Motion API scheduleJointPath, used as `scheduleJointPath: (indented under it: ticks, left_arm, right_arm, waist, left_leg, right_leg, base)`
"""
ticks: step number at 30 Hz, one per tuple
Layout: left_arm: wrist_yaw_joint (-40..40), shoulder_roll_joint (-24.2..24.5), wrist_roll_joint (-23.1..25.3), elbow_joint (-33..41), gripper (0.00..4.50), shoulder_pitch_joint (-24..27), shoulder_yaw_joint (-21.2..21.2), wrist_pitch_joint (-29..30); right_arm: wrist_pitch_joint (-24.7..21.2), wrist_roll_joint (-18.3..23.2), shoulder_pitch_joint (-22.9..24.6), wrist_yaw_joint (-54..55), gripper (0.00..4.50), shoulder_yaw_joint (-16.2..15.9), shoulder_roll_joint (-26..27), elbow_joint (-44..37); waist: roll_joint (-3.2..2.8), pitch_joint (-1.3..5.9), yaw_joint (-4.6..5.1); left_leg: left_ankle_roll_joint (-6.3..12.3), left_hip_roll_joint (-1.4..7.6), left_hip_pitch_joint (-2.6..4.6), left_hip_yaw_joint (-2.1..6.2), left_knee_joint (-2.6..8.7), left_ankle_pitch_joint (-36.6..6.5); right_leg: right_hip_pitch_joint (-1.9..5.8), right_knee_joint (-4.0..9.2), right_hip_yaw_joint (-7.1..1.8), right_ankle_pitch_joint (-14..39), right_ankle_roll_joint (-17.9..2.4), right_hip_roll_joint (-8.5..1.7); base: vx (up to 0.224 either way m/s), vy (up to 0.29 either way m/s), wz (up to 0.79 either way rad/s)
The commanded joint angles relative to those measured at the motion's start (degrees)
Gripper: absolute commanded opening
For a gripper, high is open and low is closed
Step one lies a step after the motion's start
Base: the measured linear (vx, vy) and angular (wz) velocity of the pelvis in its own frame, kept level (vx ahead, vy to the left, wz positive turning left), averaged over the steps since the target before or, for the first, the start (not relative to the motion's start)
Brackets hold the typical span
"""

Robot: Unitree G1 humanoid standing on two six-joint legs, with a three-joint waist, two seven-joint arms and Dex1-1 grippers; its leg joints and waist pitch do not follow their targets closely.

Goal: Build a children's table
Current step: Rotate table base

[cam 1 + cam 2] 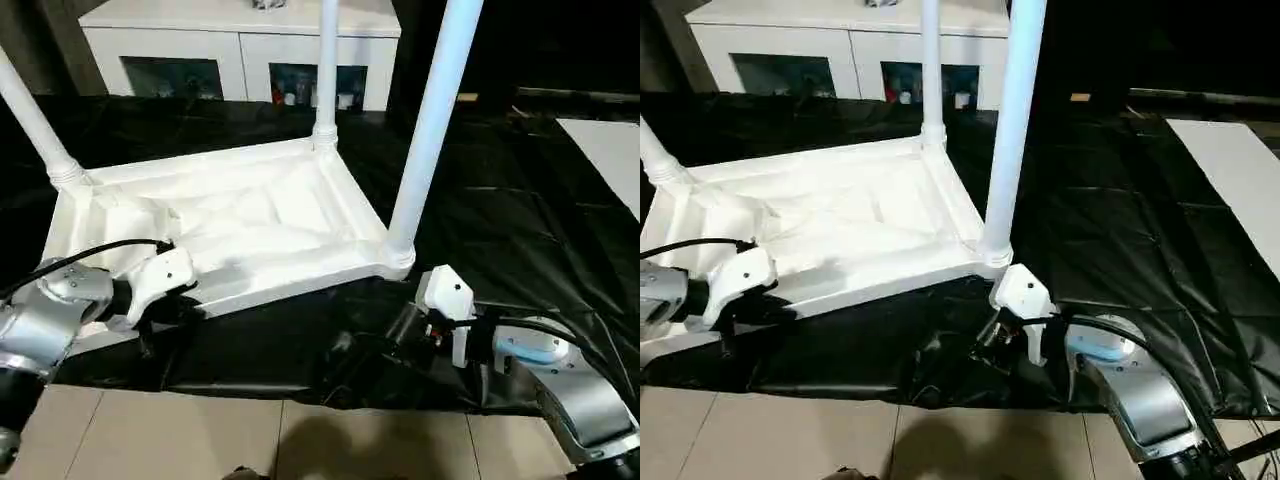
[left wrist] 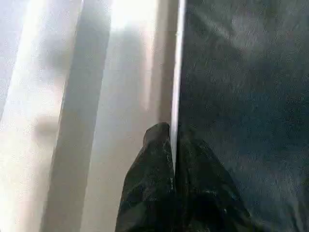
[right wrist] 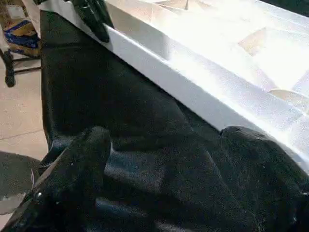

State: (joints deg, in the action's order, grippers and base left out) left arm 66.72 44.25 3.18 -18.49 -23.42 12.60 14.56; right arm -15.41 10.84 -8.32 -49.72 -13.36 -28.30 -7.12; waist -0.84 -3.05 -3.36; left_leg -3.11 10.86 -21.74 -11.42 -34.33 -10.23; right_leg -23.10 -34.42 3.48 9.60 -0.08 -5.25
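Note:
The white tabletop [image 1: 250, 215] lies underside up on the black-draped work table [image 1: 500, 220]. Three white legs stand in its corner sockets: one at the near right [image 1: 435, 110], one at the far right [image 1: 327, 70], one at the far left [image 1: 30, 115]. My left gripper [image 1: 160, 310] is at the near rim toward the left; in the left wrist view its fingers [image 2: 149, 174] pinch that thin white edge. My right gripper [image 1: 375, 350] is open on the black cloth just below the near right corner, with only cloth between its fingers [image 3: 77, 159].
A white glass-door cabinet [image 1: 240, 50] stands behind the work table. A white sheet [image 1: 610, 150] lies at the far right. The table's front edge drops to a tiled floor [image 1: 150, 430] right below both arms. A dark cart leg and boxes [image 3: 19, 34] stand on the floor.

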Motion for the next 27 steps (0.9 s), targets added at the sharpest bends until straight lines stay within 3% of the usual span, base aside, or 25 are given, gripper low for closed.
scheduleJointPath:
  ticks: [1, 5, 6, 8, 9, 11, 12, 14, 15, 18, 19, 25, 26, 27]
  left_arm:
    - [-2.7, -1.29, 0.41, -0.73, 0.02, -2.54, 0.02, -0.5]
    - [-5.42, -5.25, 1.31, -3.03, 0.02, -6.46, 0.97, -2.88]
    - [-8.49, -9.13, 2.58, -7.09, 0.02, -10.25, 2.06, -5.75]
    - [-10.45, -12.07, 3.35, -10.31, 0.02, -12.82, 2.8, -8.63]
    - [-12.8, -15.63, 3.92, -14.37, 0.02, -15.76, 3.31, -11.26]
    - [-14.45, -17.42, 4.58, -16.53, 0.02, -17.32, 3.72, -13.12]
    - [-17.22, -20.82, 5.45, -20.41, 0.02, -20.04, 4.36, -15.79]
    - [-18.27, -22.33, 5.8, -22.09, 0.02, -21.19, 4.71, -16.88]
    - [-20.06, -24.84, 6.59, -24.72, 0.02, -23.01, 5.46, -18.85]
    - [-24.35, -29.5, 7.91, -30.37, 0.02, -26.46, 6.26, -23.64]
    - [-24.93, -29.85, 8.12, -30.86, 0.02, -26.74, 6.35, -23.96]
    - [-32.83, -35.41, 9.7, -38.04, 0.02, -30.78, 6.07, -29.42]
    - [-34.45, -36.02, 10.03, -39.53, 0.02, -31.64, 5.98, -29.79]
    - [-37.13, -36.63, 10.57, -41.4, 0.02, -32.81, 5.77, -30.09]
  right_arm:
    - [0.56, -0.47, -0.35, 0.61, 4.0, 0.19, -0.18, -0.61]
    - [0.63, -0.66, -0.76, 0.83, 4.0, 0.15, 0.05, -0.3]
    - [0.88, -1.04, -1.03, 1.08, 4.0, -0.1, 0.29, -0.01]
    - [1.06, -1.4, -1.11, 1.35, 4.0, -0.24, 0.44, 0.08]
    - [1.32, -1.76, -1.29, 1.52, 4.0, -0.29, 0.5, 0.28]
    - [1.43, -1.93, -1.33, 1.6, 4.0, -0.3, 0.48, 0.38]
    - [1.52, -2.33, -1.29, 2.05, 4.0, -0.28, 0.47, 0.39]
    - [1.5, -2.46, -1.24, 2.29, 4.0, -0.25, 0.46, 0.35]
    - [1.41, -2.68, -1.06, 2.81, 4.0, -0.16, 0.42, 0.22]
    - [1.61, -3.22, -0.62, 3.63, 4.0, -0.01, 0.43, 0.3]
    - [1.68, -3.29, -0.58, 3.68, 4.0, -0.02, 0.42, 0.32]
    - [1.86, -3.99, -0.1, 4.3, 4.0, 0.02, 0.51, 0.32]
    - [1.93, -4.15, -0.13, 4.4, 4.0, -0.11, 0.45, 0.38]
    - [2.06, -4.35, -0.16, 4.52, 4.0, -0.29, 0.37, 0.43]
  waist:
    - [-0.7, 3.53, -0.05]
    - [-0.41, 3.62, -0.24]
    - [-0.38, 3.62, -0.32]
    - [-0.33, 3.83, -0.96]
    - [-0.54, 4.07, -1.27]
    - [-0.47, 4.18, -1.64]
    - [-0.58, 4.27, -1.76]
    - [-0.24, 4.59, -2.05]
    - [-0.45, 4.58, -1.99]
    - [-0.76, 4.89, -2.31]
    - [-0.5, 4.97, -2.49]
    - [-0.18, 4.87, -2.65]
    - [-0.63, 4.89, -2.65]
    - [-0.31, 4.87, -2.56]
  left_leg:
    - [-0.74, 2.31, 1.54, 1.56, 5.0, -19.02]
    - [-0.54, 2.22, 1.58, 1.43, 4.75, -18.34]
    - [-0.18, 2.12, 1.54, 1.36, 4.65, -17.62]
    - [-0.04, 2.15, 2.02, 1.16, 4.25, -17.55]
    - [-0.03, 2.27, 1.45, 1.42, 4.27, -15.57]
    - [0.44, 2.23, 1.31, 1.39, 4.11, -14.29]
    - [0.81, 2.07, 1.1, 1.37, 4.0, -13.13]
    - [1.3, 2.16, 1.09, 1.4, 3.79, -11.77]
    - [2.05, 2.09, 0.57, 1.51, 3.76, -10.1]
    - [3.45, 2.15, 0.79, 1.53, 3.36, -8.93]
    - [3.98, 2.14, 0.65, 1.54, 3.23, -8.3]
    - [5.59, 2.24, 0.5, 1.58, 3.16, -8.53]
    - [5.58, 2.2, 0.51, 1.61, 3.11, -8.59]
    - [5.66, 2.25, 0.53, 1.61, 3.12, -8.85]
  right_leg:
    - [1.9, 3.97, -2.51, 16.95, -10.86, -2.86]
    - [1.88, 4.1, -2.51, 16.71, -10.85, -2.85]
    - [1.8, 4.23, -2.5, 16.46, -10.75, -2.76]
    - [1.47, 4.41, -2.58, 15.94, -10.77, -2.81]
    - [2.13, 3.8, -2.54, 13.62, -11.18, -3.09]
    - [2.16, 3.78, -2.4, 11.67, -11.0, -2.93]
    - [2.32, 3.59, -2.33, 9.77, -11.22, -2.86]
    - [2.55, 3.21, -2.28, 6.64, -11.86, -2.95]
    - [2.83, 2.96, -2.18, 4.0, -12.35, -2.9]
    - [2.93, 2.74, -2.09, 0.38, -13.58, -3.0]
    - [3.1, 2.57, -2.02, -0.97, -14.08, -3.07]
    - [3.28, 2.74, -1.9, -0.84, -14.6, -3.2]
    - [3.26, 2.73, -1.91, -0.75, -14.61, -3.21]
    - [3.29, 2.83, -1.89, -0.59, -14.6, -3.18]
  base:
    - [0.0, 0.0, 0.0]
    - [0.0, 0.0, 0.0]
    - [0.0, 0.0, 0.0]
    - [0.0, 0.0, 0.0]
    - [0.0, 0.0, 0.0]
    - [0.0, 0.0, 0.0]
    - [0.0, 0.0, 0.0]
    - [0.0, 0.0, 0.0]
    - [0.0, 0.0, 0.0]
    - [0.0, 0.0, 0.0]
    - [0.0, 0.0, 0.0]
    - [0.0, 0.0, 0.0]
    - [0.0, 0.0, 0.0]
    - [0.0, 0.0, 0.0]
